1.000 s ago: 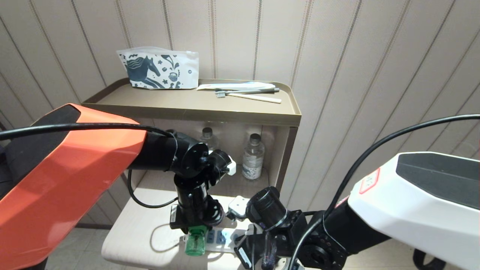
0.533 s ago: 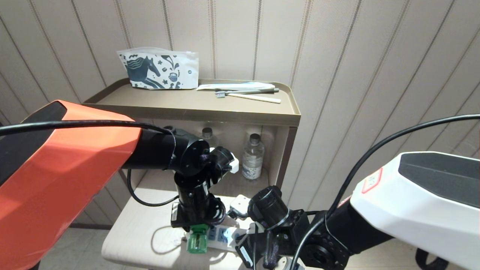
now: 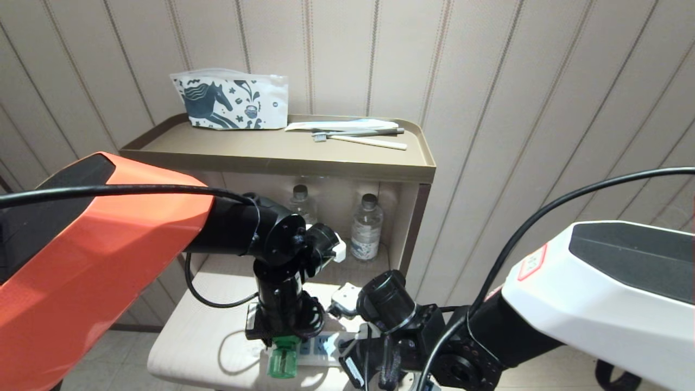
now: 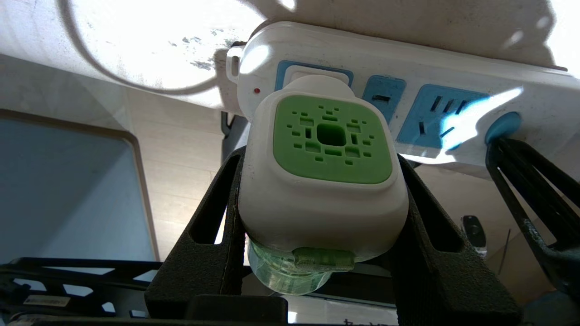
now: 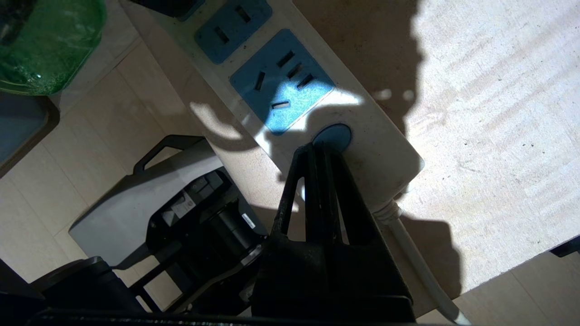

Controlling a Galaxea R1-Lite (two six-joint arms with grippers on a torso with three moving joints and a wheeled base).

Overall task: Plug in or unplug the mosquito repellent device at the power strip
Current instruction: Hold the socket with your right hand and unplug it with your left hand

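The mosquito repellent device (image 4: 322,181) sits at the end socket of the power strip (image 4: 453,86), on the low bench (image 3: 190,326) in front of the cabinet; whether its pins are fully seated cannot be told, as its head hides the socket. The left hand (image 4: 317,253) is clamped on the device, one dark finger (image 4: 213,244) pressed against each flat side of the white head, with the green bottle hanging toward the wrist. The right hand (image 5: 319,158) is closed with nothing in it, its tips together and resting on the strip beside the round button (image 5: 333,135), apparently to pin the strip down. Judgement on handling: the device looks small and light, its head rigid moulded plastic with smooth sides that could slip under a pull; the thin-walled bottle, likely holding liquid, seems the weaker part. The white head's opposing flat sides are the proper hold, not the bottle. The strip itself appears light and free to slide or lift, so bracing it is warranted.
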